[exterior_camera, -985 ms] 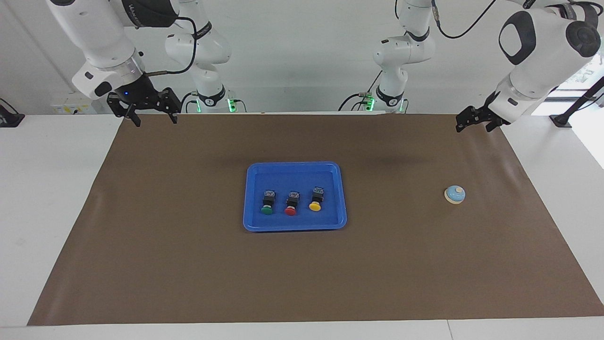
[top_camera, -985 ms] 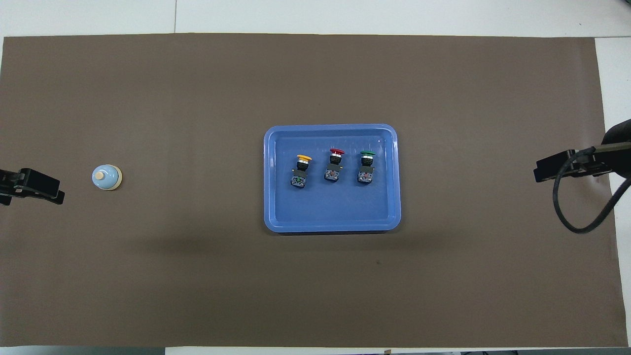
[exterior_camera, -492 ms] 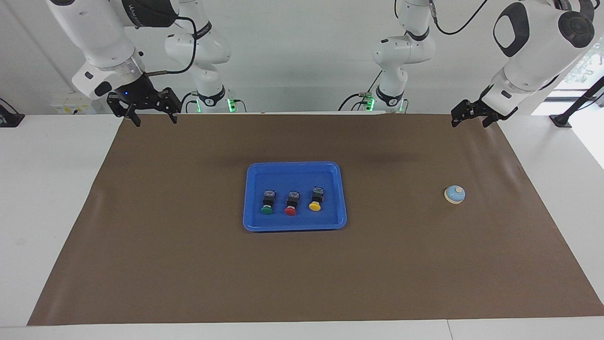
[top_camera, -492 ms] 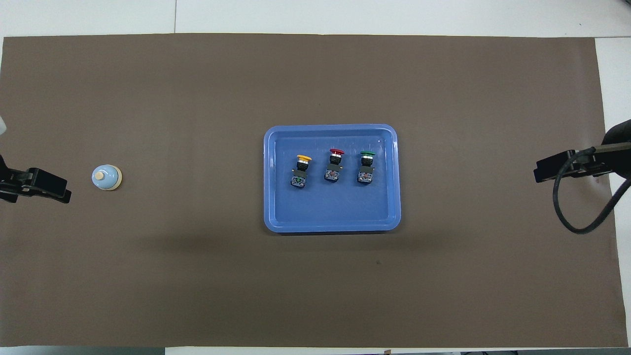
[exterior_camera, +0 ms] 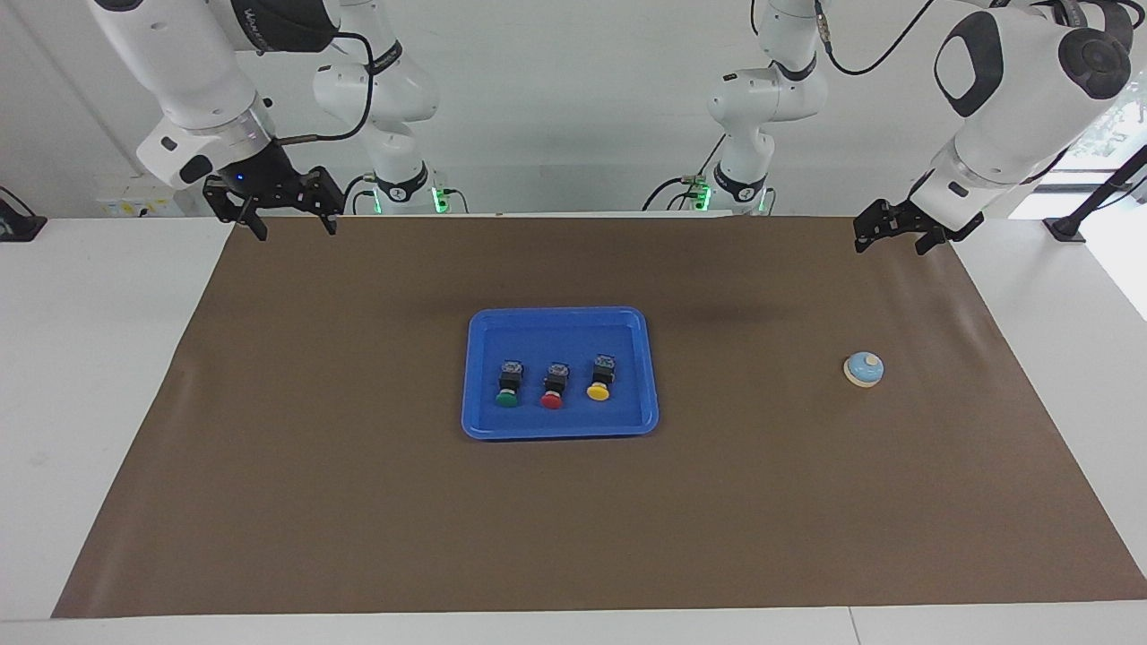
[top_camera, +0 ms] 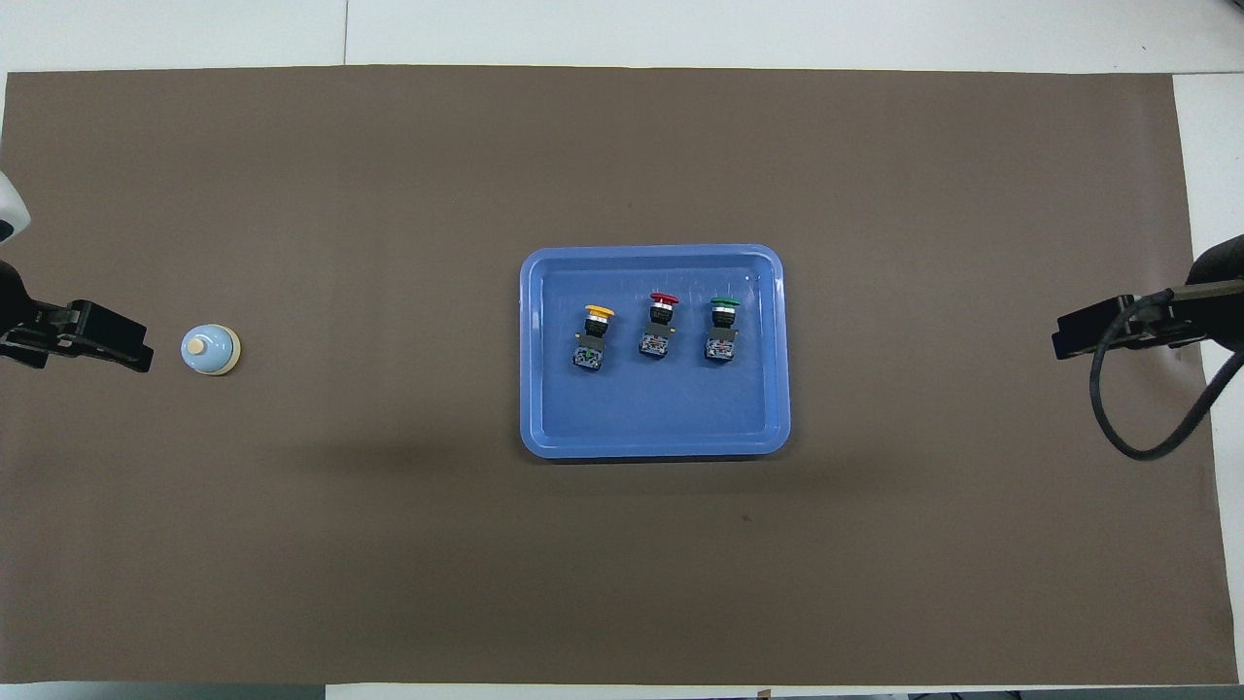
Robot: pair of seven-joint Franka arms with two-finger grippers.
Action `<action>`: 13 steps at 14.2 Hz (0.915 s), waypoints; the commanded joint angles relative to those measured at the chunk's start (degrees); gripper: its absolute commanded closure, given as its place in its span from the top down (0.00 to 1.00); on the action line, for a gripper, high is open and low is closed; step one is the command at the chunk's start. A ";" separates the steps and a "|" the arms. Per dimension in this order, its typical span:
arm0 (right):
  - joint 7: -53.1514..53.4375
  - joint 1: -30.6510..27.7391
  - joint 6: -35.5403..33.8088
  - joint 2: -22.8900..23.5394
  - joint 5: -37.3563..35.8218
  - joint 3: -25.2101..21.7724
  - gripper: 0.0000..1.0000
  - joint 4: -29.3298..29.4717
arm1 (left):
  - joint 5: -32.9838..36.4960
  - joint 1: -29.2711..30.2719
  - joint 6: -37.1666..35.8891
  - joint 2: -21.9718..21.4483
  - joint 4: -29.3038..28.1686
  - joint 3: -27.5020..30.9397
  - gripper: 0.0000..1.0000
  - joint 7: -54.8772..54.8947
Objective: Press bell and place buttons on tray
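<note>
The blue tray (exterior_camera: 560, 424) sits in the middle of the brown mat (exterior_camera: 358, 502), and all three buttons lie inside it in a row: the green button (exterior_camera: 508, 386) toward the right arm's end, the red button (exterior_camera: 554, 386) in the middle, the yellow button (exterior_camera: 600, 378) toward the left arm's end. The bell (exterior_camera: 864, 369) stands alone on the mat, well apart from the tray, toward the left arm's end of the table. The left gripper (exterior_camera: 887, 236) hangs in the air over the mat's edge by the robots, clear of the bell, its fingers spread and empty. The right gripper (exterior_camera: 288, 226) waits raised over the mat's edge at its own end, fingers spread, holding nothing
</note>
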 commanded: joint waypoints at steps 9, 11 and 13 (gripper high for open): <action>-0.56 -1.01 -0.66 -0.70 0.53 0.65 1.00 -0.35 | -0.11 -1.84 2.96 1.05 1.71 0.82 1.00 -1.37; -0.56 -1.01 -0.66 -0.70 0.53 0.65 1.00 -0.35 | -0.02 -1.93 4.10 1.05 1.71 0.82 1.00 -1.46; -0.56 -1.01 -0.66 -0.70 0.53 0.65 1.00 -0.35 | 0.07 -1.93 4.81 1.05 1.63 0.91 1.00 -1.46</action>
